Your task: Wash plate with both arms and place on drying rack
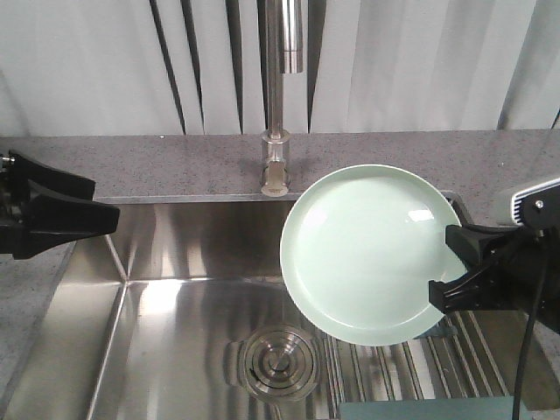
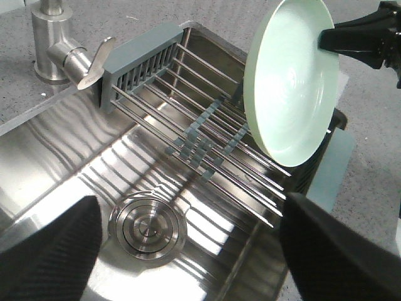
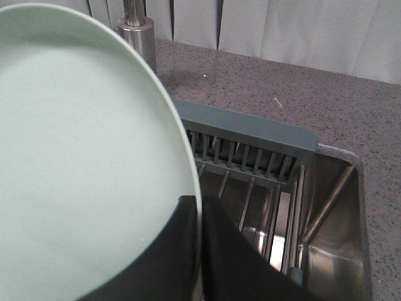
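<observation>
**One plate, two grippers, one rack**

The single plate [image 1: 372, 254] hangs tilted on edge above the drying rack [image 2: 207, 135], its rim pinched by the right gripper [image 1: 444, 267]. The left gripper [image 1: 103, 203], well left of the rack, holds nothing (fingers spread wide). One drain [image 1: 278, 360] sits just left of the rack.

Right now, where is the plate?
In the front view the plate is tilted over the right side of the sink, its rim clamped by the right gripper, above the drying rack.

Mint plate [image 1: 367, 254] (tilted) above drying rack [image 2: 202, 143].
</observation>
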